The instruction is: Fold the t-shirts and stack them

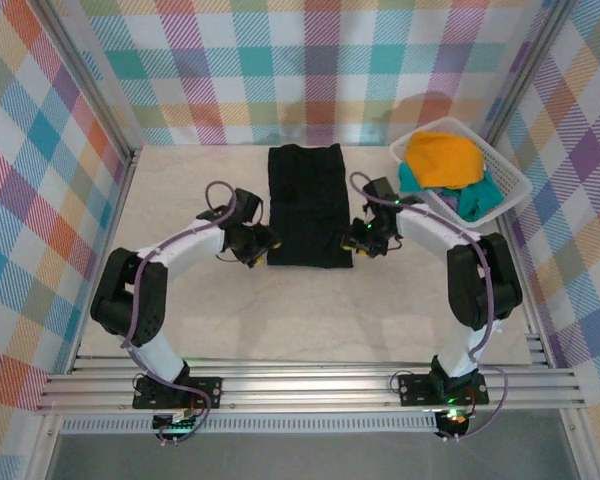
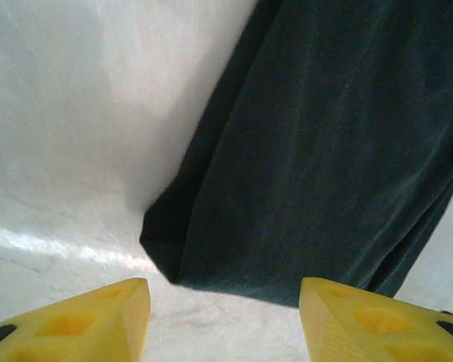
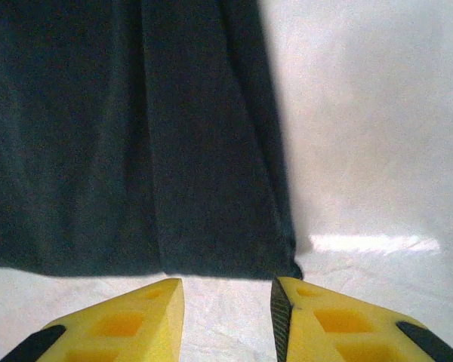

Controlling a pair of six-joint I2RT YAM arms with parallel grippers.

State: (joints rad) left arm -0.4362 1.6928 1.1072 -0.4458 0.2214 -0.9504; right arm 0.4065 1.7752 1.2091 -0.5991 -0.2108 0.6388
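Flanking the soft, rectangular black t-shirt point(image 1: 305, 205), the left gripper point(image 1: 264, 246) and right gripper point(image 1: 354, 243) gape empty above a pale matte table point(image 1: 280, 320).

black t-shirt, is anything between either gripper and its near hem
Nothing visible. The left gripper and right gripper sit open just short of the black t-shirt's near corners, with bare table between.

A robotics test cell: two robot arms, left point(image 1: 145, 300) and right point(image 1: 477, 285), stood bolted to aluminium rails point(image 1: 310, 385) at the edge of a pale tabletop point(image 1: 310, 320). Plaid-printed panels point(image 1: 320, 70) on metal framing boxed it in, and a white lattice basket point(image 1: 515, 178) of t-shirts point(image 1: 442, 158) sat in one corner.
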